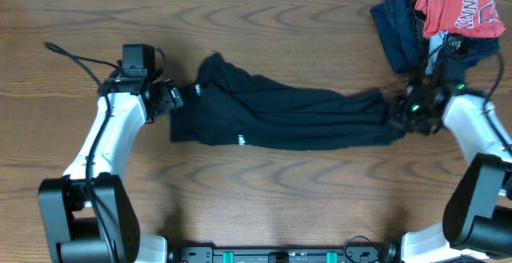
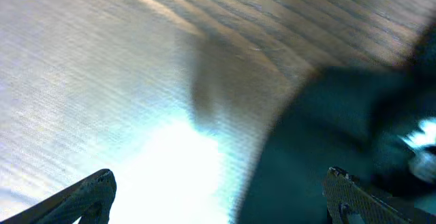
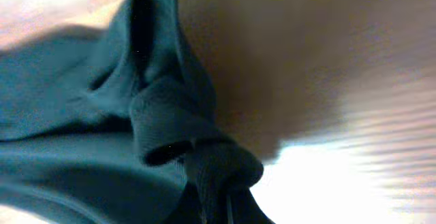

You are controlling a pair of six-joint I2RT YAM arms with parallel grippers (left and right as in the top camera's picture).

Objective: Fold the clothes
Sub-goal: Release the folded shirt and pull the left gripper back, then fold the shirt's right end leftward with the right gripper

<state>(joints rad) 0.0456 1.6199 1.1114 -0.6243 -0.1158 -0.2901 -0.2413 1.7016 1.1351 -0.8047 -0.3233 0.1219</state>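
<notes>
Black shirt (image 1: pixel 288 115) bunched lengthwise across mid wood table (image 1: pixel 280 191), right gripper (image 1: pixel 402 111) clamped on its right end, left gripper (image 1: pixel 176 97) at left edge, fingers (image 2: pixel 88 193) apart, red shirt (image 1: pixel 452 3) on navy garments (image 1: pixel 396 27) far right.

- I read the black shirt (image 1: pixel 280 115) as plain, with small white flecks.
- My table (image 1: pixel 264 199) is brown, wavy wood grain.
- Top right: red shirt (image 1: pixel 456 3), white lettering, over what looks like navy garments (image 1: pixel 396 31).

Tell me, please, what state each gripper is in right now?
Left gripper: open, holding nothing, at the edge of the black shirt.
Right gripper: closed on the bunched end of the black shirt.
</notes>
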